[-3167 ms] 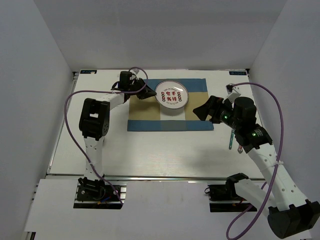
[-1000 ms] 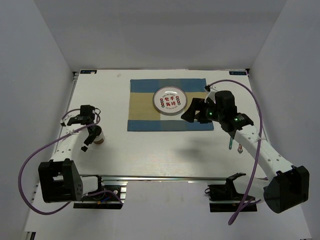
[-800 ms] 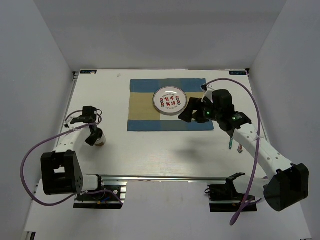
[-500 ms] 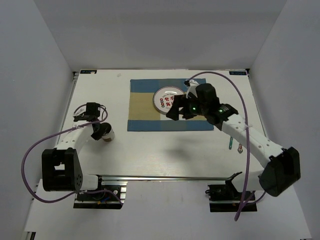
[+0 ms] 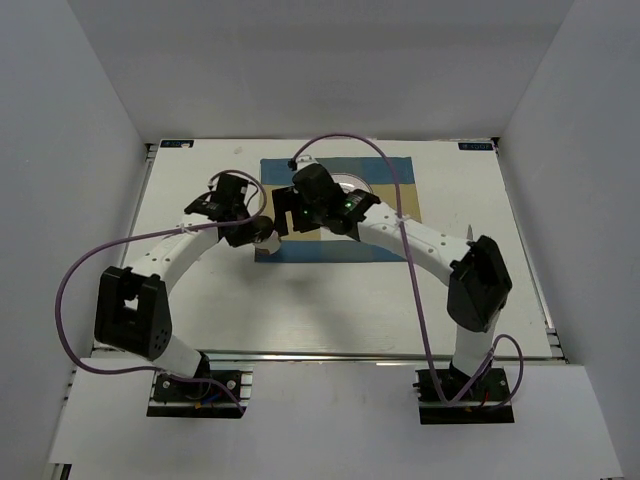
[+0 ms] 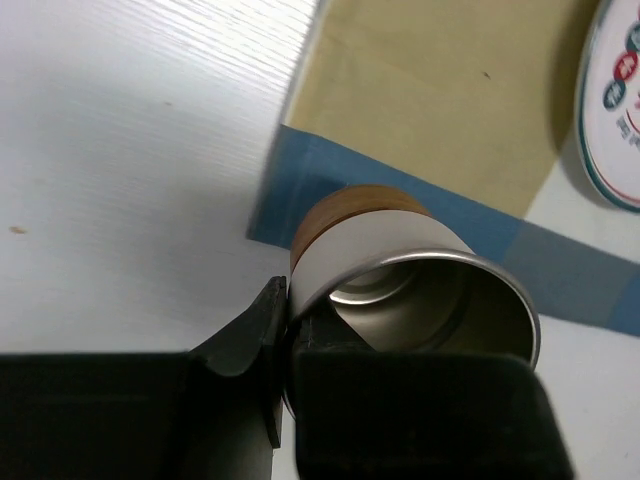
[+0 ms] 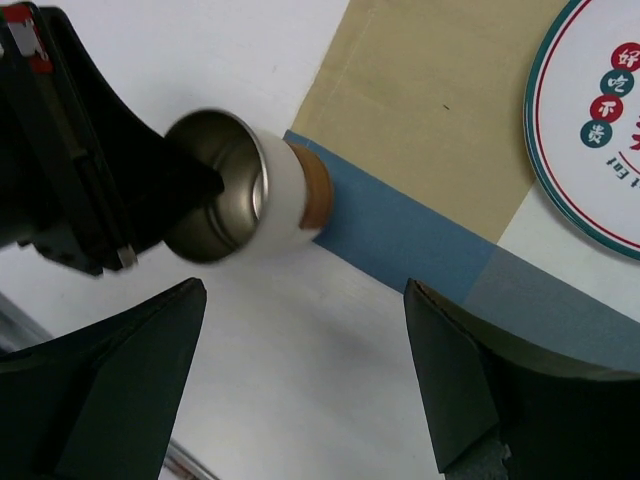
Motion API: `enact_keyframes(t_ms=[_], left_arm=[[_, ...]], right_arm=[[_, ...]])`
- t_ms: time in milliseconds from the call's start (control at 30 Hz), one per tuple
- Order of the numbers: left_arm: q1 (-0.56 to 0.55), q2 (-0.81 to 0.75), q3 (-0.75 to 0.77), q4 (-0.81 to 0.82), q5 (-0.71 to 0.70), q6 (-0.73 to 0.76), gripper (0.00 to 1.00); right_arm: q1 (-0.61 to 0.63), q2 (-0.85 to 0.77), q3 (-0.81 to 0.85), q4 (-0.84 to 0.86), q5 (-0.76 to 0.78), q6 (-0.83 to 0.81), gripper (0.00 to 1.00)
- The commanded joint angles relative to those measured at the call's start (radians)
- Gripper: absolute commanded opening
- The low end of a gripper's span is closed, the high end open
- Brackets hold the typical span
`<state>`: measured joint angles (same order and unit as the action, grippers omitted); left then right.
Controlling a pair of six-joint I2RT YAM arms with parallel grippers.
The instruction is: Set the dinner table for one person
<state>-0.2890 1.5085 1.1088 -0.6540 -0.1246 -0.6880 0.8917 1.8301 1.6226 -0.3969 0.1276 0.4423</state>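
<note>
From above: bends both arms inward over the white desk [image 5: 350, 300], which fills the floor between the walls, with a rail [image 5: 320, 352] along its near edge. Clamps a cup [image 5: 266, 237] in the left tool [image 5: 250, 232] at the near left corner of the checked mat [image 5: 400, 180]. Holds the right tool [image 5: 290, 215] just beside it, over the mat. Hides most of the plate [image 5: 352, 183] behind the right arm. From the left wrist: pinches the rim of the cup [image 6: 400, 250] in the left tool [image 6: 290, 330], one finger outside the wall, the other inside the mouth. Tips the steel mouth toward the camera, brown base band over the blue edge of the mat [image 6: 430, 110]. Shows the plate [image 6: 615, 100] at the right, bare desk [image 6: 130, 130] at the left. From the right wrist: spreads the right tool [image 7: 300, 400] wide, fingers well apart, touching nothing. Looks down on the cup [image 7: 270, 195], almost level in the left tool [image 7: 150, 200], base at the corner of the mat [image 7: 430, 110]. Cannot tell whether cup and mat touch. Shows desk [image 7: 300, 350] below and the plate [image 7: 590, 110] on the mat, upper right.
</note>
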Motion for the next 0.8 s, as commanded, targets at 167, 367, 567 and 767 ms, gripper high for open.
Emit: enact_keyframes(t_ms=[167,367,567,767], left_arm=[[-0.099,-0.002,0.091,-0.009,0.048,0.021,0.0],[-0.131,-0.024,0.123,-0.007,0.085,0.019,0.0],[-0.142,-0.019,0.147,-0.009,0.086,0.01,0.2],[-0.142,-0.016,0.236,-0.067,0.004,-0.016,0.6]], right_arm=[[0.021,0.093,0.098,-0.037,0.138,0.024,0.84],[0.021,0.118,0.072,-0.005,0.164,0.036,0.37],[0.024,0.109,0.077,0.0,0.19,0.041,0.0],[0.016,0.106,0.094,0.004,0.204,0.041,0.0]])
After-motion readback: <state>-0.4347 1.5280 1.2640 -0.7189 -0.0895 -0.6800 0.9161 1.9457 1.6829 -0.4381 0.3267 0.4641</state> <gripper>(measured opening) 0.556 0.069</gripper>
